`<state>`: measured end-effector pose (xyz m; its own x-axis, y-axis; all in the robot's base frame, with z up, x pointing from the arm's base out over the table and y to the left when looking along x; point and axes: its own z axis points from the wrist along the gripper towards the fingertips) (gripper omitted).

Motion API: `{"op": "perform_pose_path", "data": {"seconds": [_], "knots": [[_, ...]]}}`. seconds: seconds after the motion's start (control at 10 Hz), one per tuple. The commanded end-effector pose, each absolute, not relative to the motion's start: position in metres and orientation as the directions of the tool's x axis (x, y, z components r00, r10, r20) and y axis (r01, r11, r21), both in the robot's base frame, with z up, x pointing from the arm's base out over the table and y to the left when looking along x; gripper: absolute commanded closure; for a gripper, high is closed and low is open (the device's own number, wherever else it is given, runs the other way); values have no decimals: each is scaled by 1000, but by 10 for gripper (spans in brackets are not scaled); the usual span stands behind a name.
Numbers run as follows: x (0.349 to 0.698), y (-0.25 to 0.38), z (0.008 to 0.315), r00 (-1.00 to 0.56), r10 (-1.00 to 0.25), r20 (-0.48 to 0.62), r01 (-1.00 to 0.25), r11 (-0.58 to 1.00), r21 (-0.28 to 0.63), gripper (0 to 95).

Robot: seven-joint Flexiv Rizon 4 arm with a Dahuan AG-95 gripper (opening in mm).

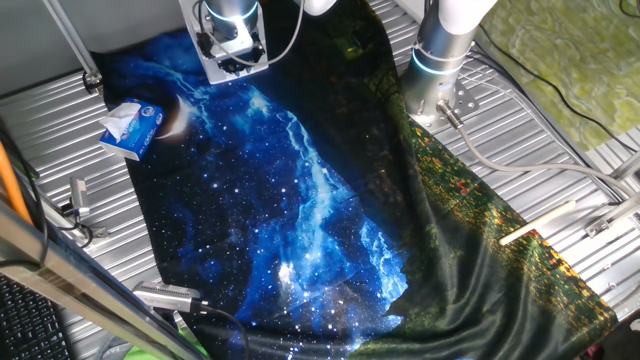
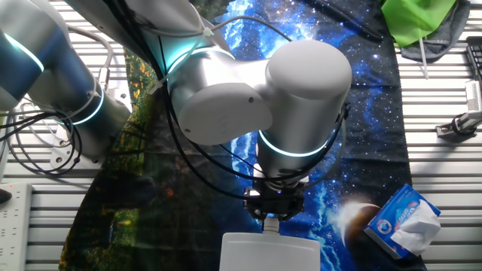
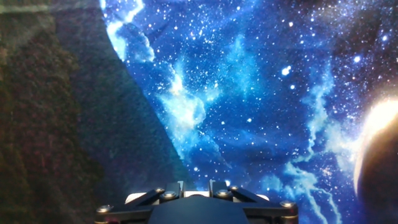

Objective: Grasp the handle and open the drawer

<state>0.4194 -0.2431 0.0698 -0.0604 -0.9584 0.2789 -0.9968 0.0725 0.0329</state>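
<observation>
The drawer (image 1: 222, 70) is a small white box at the far edge of the starry blue cloth; in the other fixed view only its top (image 2: 269, 254) shows, at the bottom edge. My gripper (image 1: 238, 58) hangs right at its front. In the other fixed view the gripper (image 2: 269, 218) is closed around a small white handle (image 2: 269, 224) that sticks out of the drawer. In the hand view the gripper (image 3: 196, 190) has its two fingers close together at the bottom edge with a pale piece between them. Whether the drawer has slid out cannot be told.
A blue-and-white tissue pack (image 1: 132, 127) lies on the cloth's edge near the drawer; it also shows in the other fixed view (image 2: 404, 220). The arm's base (image 1: 440, 60) stands at the back. A pale stick (image 1: 537, 222) lies at the right, and a green bundle (image 2: 418, 19) at the near end.
</observation>
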Motion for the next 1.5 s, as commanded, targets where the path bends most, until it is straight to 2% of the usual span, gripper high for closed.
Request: {"op": "perform_pose_path", "data": {"seconds": [0.1,1.5], "knots": [[420,-243,70,-60,-958,279,-997,72,34,950],[424,-237,68,-85,-957,279,-995,97,30,950]]}}
